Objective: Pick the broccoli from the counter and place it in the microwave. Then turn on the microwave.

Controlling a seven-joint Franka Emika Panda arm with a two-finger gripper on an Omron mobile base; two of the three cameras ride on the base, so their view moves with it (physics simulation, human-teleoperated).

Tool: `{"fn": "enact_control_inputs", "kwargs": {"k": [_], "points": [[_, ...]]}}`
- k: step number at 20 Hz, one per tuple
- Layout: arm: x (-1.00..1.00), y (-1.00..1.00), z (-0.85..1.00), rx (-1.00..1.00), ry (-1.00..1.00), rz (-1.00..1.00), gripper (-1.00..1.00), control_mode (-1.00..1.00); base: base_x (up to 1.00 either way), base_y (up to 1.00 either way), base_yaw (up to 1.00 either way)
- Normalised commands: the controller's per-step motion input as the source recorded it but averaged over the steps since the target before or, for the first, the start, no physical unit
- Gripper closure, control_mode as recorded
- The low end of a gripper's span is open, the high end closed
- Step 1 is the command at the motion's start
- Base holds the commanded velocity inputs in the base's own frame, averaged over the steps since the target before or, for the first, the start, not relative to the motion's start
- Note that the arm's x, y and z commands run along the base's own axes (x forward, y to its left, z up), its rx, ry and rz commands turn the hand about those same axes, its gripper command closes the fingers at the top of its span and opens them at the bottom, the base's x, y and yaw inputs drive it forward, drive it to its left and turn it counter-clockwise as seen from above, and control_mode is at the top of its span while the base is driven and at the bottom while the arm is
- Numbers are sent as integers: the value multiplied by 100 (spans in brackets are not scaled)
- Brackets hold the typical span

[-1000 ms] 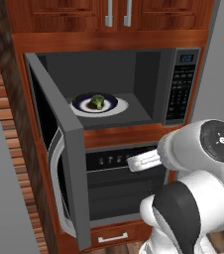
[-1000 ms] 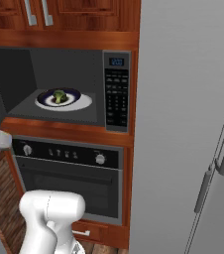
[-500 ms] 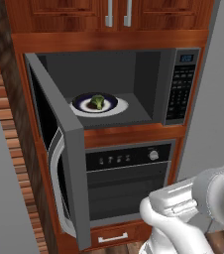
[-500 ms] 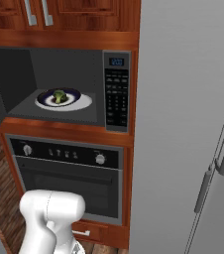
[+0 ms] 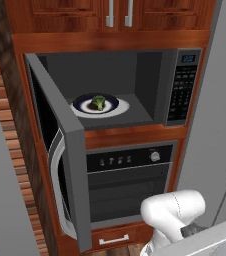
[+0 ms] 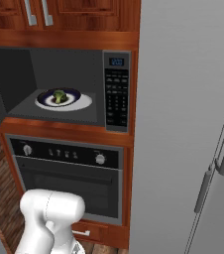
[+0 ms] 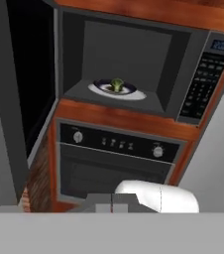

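White arm sits low at 6 o'clock, its gripper pinched fully together with nothing in it, pulled back so the microwave door (image 5: 60, 150) at 9 o'clock can swing; beyond, the broccoli (image 5: 98, 102) rests on its plate (image 5: 112, 106) inside the microwave (image 5: 182, 85), ready for heating

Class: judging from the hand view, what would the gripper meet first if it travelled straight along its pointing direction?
Probably the black-fronted oven under the open silver-grey microwave; depth is uncertain.

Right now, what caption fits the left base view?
Broccoli sits on a plate inside the open microwave, above the oven.
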Motion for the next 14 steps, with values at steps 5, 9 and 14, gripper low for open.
{"fn": "enact_control_inputs", "kwargs": {"k": [5,9,14], "points": [[-23,50,3,0,-15,0,100,-100,0,0,0],[-1,46,1,0,-16,-2,100,-100,0,0,0],[8,50,0,0,-13,-11,100,-100,0,0,0]]}}
